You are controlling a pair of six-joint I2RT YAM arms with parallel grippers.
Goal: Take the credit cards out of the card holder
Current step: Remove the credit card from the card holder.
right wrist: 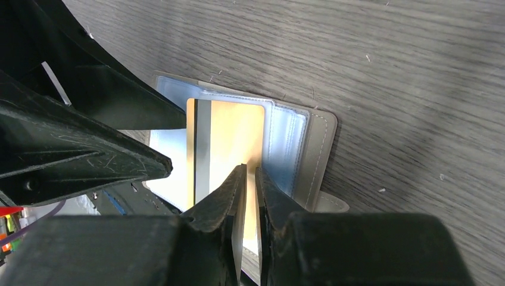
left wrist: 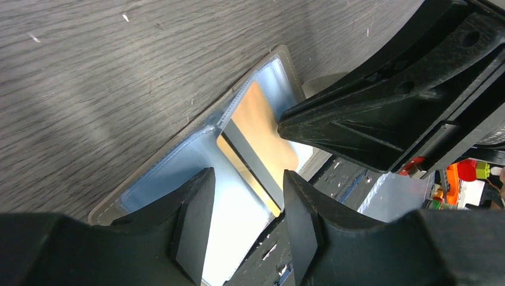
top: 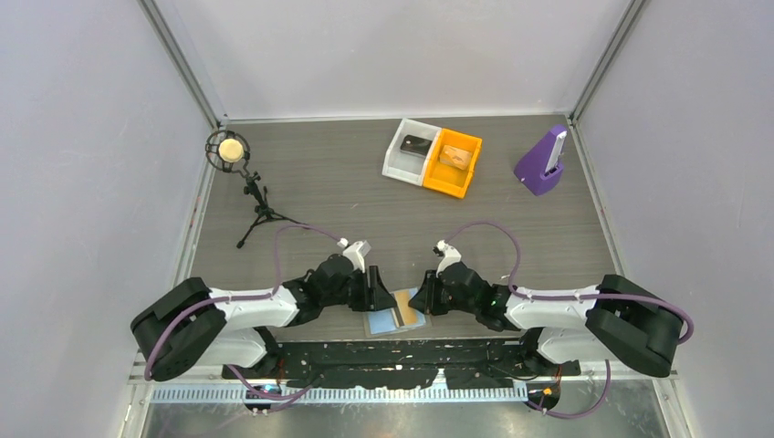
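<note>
The card holder (top: 381, 323) lies open at the table's front edge between both grippers, its light blue inner panels up (left wrist: 172, 173), its grey-brown rim (right wrist: 318, 149) and tab (right wrist: 333, 204) to the right. A gold card (right wrist: 229, 137) with a grey stripe lies across the panels, partly out of its pocket (left wrist: 262, 134). My right gripper (right wrist: 250, 170) is shut to a thin slit, its tips resting on the card's face near its right edge (top: 425, 297). My left gripper (left wrist: 249, 176) is open and empty over the left panel (top: 381, 297).
A white bin (top: 411, 149) and an orange bin (top: 454, 162) stand joined at the back, each with something inside. A purple stand (top: 543, 161) is at the back right, a microphone on a tripod (top: 228, 149) at the back left. A black rail (top: 392, 351) runs under the holder's front edge.
</note>
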